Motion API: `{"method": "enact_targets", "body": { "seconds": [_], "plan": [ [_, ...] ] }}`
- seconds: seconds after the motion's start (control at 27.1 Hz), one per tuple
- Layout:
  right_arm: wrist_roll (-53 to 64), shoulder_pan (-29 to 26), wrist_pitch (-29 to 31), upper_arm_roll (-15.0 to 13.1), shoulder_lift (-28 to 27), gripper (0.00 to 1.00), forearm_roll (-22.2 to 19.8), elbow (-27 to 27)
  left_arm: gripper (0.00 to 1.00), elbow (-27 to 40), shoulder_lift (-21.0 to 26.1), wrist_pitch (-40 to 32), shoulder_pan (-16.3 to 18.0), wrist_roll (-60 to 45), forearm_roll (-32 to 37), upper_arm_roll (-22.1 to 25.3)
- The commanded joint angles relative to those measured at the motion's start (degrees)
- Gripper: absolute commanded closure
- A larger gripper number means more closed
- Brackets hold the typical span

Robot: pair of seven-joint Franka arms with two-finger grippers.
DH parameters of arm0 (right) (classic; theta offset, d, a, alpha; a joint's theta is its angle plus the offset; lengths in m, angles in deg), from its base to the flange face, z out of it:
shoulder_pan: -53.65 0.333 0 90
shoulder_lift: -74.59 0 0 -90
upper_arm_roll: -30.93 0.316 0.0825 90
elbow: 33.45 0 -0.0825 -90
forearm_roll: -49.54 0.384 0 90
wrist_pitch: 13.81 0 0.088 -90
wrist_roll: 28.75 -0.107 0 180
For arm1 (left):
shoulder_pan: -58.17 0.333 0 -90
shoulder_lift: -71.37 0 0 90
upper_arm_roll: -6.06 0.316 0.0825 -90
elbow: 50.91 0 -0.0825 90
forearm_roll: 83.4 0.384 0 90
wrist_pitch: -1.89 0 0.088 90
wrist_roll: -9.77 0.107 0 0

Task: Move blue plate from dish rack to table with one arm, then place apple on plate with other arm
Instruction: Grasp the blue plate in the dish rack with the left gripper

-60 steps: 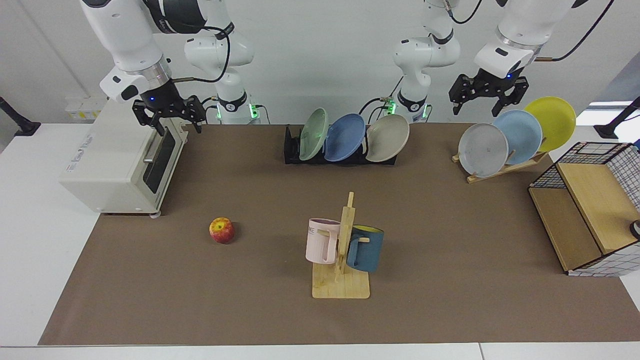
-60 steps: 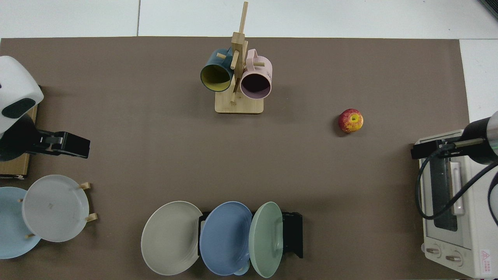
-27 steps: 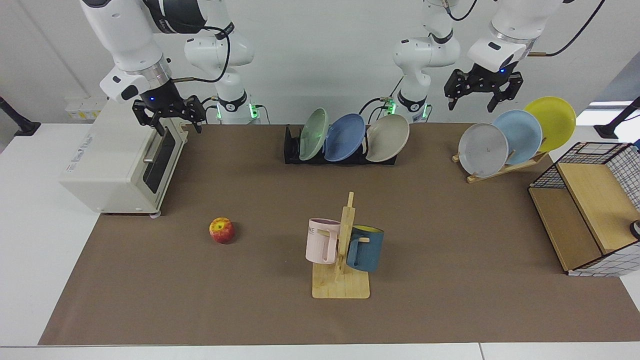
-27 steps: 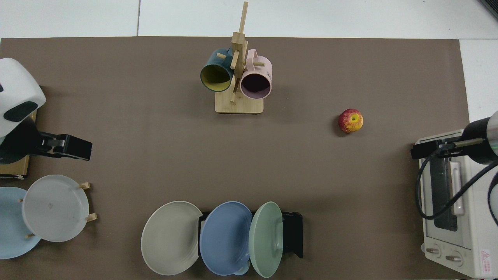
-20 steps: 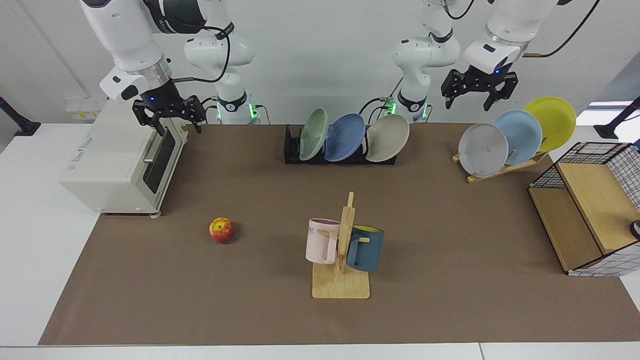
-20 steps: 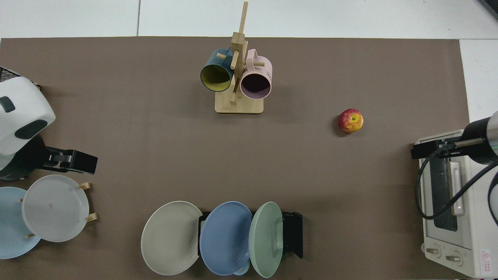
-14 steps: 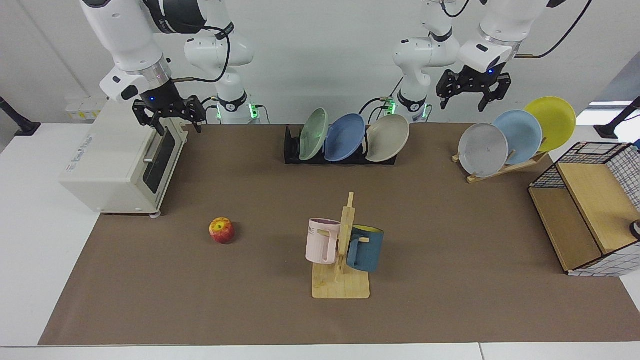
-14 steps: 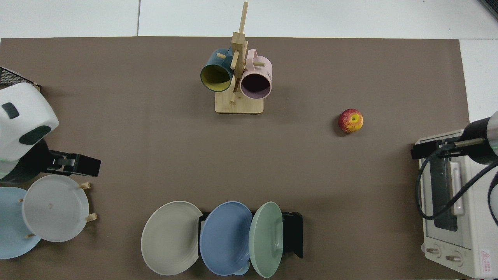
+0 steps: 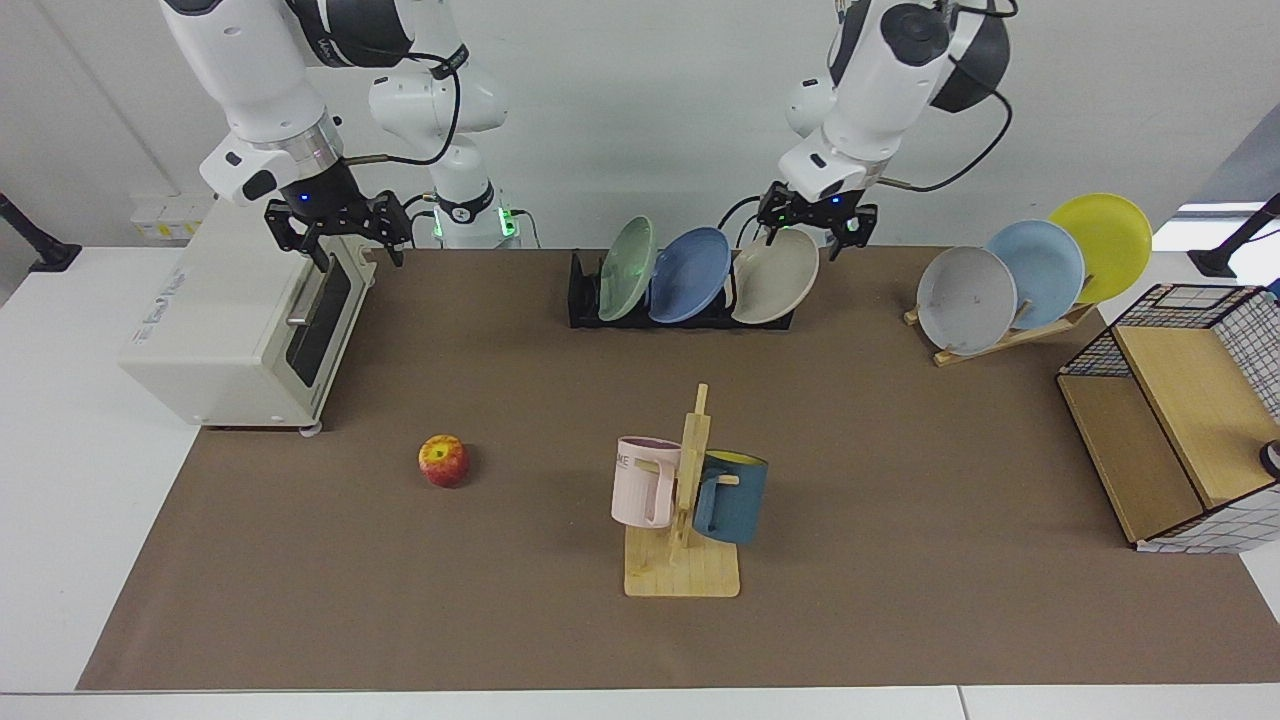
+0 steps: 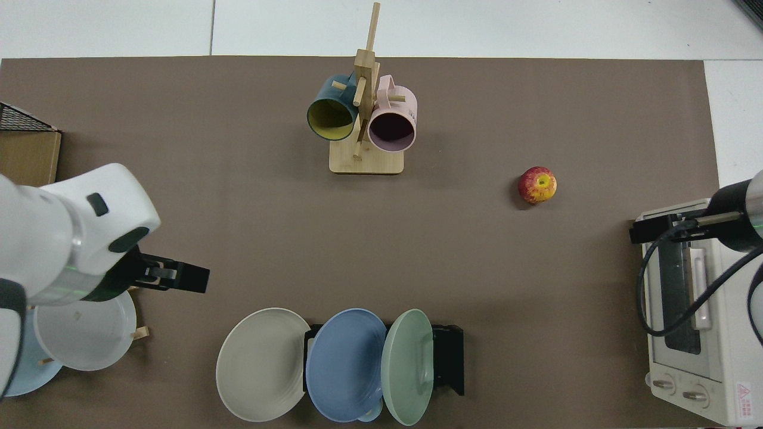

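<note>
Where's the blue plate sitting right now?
In the facing view, the blue plate stands in the middle slot of the dish rack at the table's far edge, between a green plate and a beige plate.

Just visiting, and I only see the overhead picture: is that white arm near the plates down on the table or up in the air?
Observer: Up in the air. From the front, the left gripper hangs open, just over the top rim of the beige plate, next to the blue plate.
Operator: And the arm by the oven?
Observer: The right gripper waits open at the top edge of the toaster oven.
Operator: Any plates I miss?
Observer: A yellow plate, last on the wooden rack.
</note>
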Motion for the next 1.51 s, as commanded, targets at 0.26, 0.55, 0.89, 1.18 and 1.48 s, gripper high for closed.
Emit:
{"method": "enact_targets", "body": {
  "seconds": [0.26,0.55,0.89,1.18,1.48],
  "plan": [
    [-0.98,-0.72,0.04,0.56,0.61,0.00,0.31,-0.68,0.00,17.78,-7.07,13.75,0.39,-0.92,-9.24,-9.99],
    [-0.98,-0.72,0.04,0.56,0.61,0.00,0.31,-0.68,0.00,23.41,-7.86,23.61,0.13,-1.19,-10.56,-14.22],
    [-0.98,-0.72,0.04,0.56,0.61,0.00,0.31,-0.68,0.00,25.27,-8.83,25.81,-0.31,-2.50,-10.65,-15.28],
    [-0.98,-0.72,0.04,0.56,0.61,0.00,0.31,-0.68,0.44,27.99,-12.52,27.83,-0.40,-9.79,-11.44,-18.44],
    [-0.98,-0.72,0.04,0.56,0.61,0.00,0.31,-0.68,0.77,28.08,-12.96,27.66,-0.40,-10.50,-11.62,-19.06]
  ]
}}
